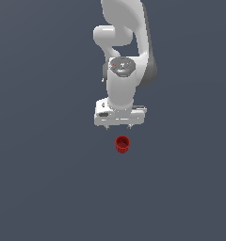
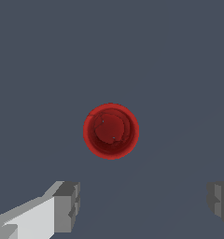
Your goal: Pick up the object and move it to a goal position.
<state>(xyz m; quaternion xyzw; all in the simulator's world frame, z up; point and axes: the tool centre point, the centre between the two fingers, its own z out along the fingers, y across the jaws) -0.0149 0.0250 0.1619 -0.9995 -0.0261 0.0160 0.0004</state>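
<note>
The object (image 1: 122, 144) is a small red hollow cup with a wider rim, standing upright on the grey floor. My white gripper (image 1: 118, 126) hangs above and just behind it, fingers pointing down, apart from the cup. In the wrist view I look straight into the cup's mouth (image 2: 111, 131). The two grey fingertips (image 2: 67, 205) stand wide apart, so the gripper (image 2: 144, 203) is open with nothing between its fingers.
A plain dark grey surface (image 1: 49, 179) spreads all around the cup. The white arm (image 1: 124, 42) rises behind the gripper toward the top of the exterior view.
</note>
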